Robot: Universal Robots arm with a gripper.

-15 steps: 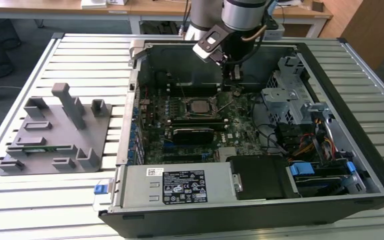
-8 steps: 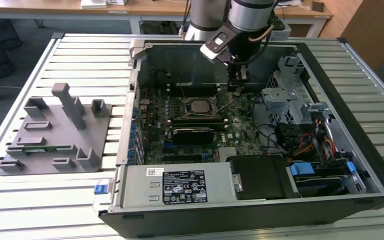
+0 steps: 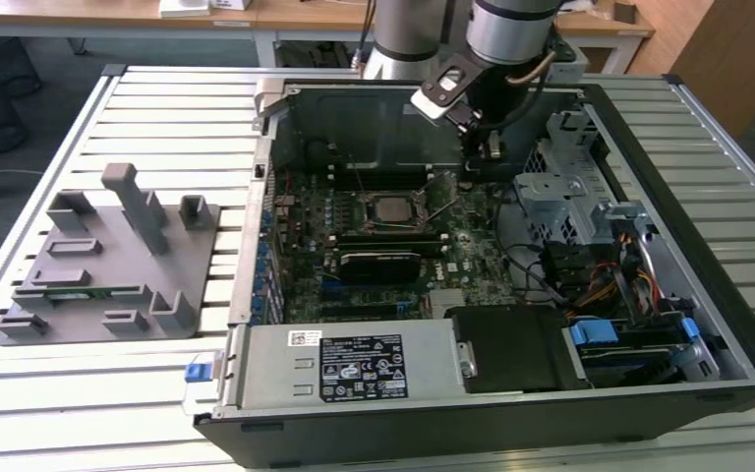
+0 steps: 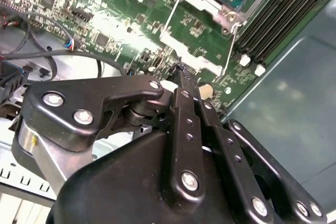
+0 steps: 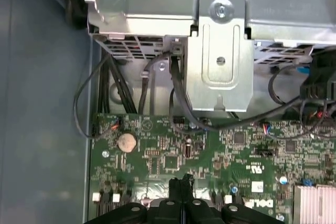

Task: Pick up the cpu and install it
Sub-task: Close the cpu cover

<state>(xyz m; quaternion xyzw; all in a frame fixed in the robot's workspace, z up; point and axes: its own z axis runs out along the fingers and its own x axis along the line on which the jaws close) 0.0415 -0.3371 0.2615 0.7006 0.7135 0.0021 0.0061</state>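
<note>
Locate the grey plastic fixture (image 3: 89,261) at the exterior view's left, on the slatted surface (image 3: 154,128), with a green memory stick (image 3: 83,292) lying in it. Move right to the open computer case (image 3: 483,418) and its motherboard (image 3: 306,211).

Find the cpu (image 3: 388,208) near the middle of the board, lying flat inside the socket frame (image 4: 207,1). Check its pale metal top in the second wrist view.

Further right, note the gripper (image 3: 488,152) hanging over the board, near the socket but apart from it. Read the jaws as together and holding nothing in both wrist views.

Judge the placing step as done. Cannot tell whether the frame is latched. For any further motion, plan fine, low travel. Keep clear of the thin wire lever (image 4: 234,45) beside the socket and of the metal drive cage (image 3: 554,192) at the exterior view's right.
</note>
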